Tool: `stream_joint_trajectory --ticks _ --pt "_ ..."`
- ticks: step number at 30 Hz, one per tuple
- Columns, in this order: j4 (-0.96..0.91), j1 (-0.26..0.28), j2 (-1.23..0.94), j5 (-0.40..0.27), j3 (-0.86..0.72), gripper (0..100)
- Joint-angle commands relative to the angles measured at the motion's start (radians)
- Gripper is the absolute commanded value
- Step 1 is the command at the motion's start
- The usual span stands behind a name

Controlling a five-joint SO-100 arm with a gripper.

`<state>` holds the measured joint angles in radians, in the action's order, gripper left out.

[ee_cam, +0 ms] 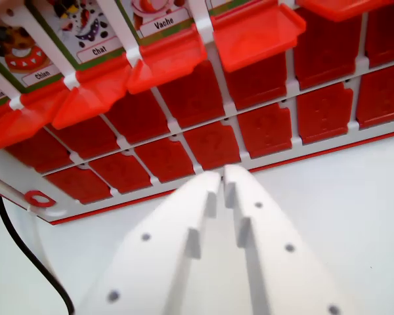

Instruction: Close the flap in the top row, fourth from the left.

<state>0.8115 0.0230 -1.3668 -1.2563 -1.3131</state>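
The white gripper (pixel 222 174) is reaching up from the bottom of the wrist view, its two jaws nearly together with only a thin gap showing between the tips and nothing held in it. The tips are hovering at the lower edge of a red-and-white game board (pixel 276 154) lying tilted across a white tabletop (pixel 354 216), though it cannot be told whether they are touching that edge.

Along the top of the view, a row of red flaps is standing raised, exposing picture cards beneath. From the wrist view's left, the raised flaps (pixel 13 121), (pixel 92 92), (pixel 167 59) and (pixel 256 33) are sitting side by side, with part of another (pixel 341 6) showing at the top right corner. Cards labelled "Chien" (pixel 39 75), "Chat" (pixel 98 49) and "Vache" (pixel 163 25) are showing above the second, third and fourth of them. The view is cutting the row off at both ends, so which flap counts as fourth from the board's left cannot be told.

Below, the rows of flat red flaps (pixel 213 144) are lying shut. A black cable (pixel 26 252) is curving over the tabletop at the lower left, beside a red ring (pixel 39 198) at the board's corner.
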Motion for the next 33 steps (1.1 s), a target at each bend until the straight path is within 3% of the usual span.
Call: stream_joint_trajectory --ticks 1,9,25,29,33 --pt "-0.046 0.025 0.023 0.034 0.189 0" --pt "-0.046 0.038 0.135 0.055 0.301 0" --pt "-0.075 0.025 0.219 0.074 0.367 0" --pt "-0.158 0.014 0.224 0.133 0.373 0" --pt "-0.192 0.006 0.235 0.138 0.382 0"
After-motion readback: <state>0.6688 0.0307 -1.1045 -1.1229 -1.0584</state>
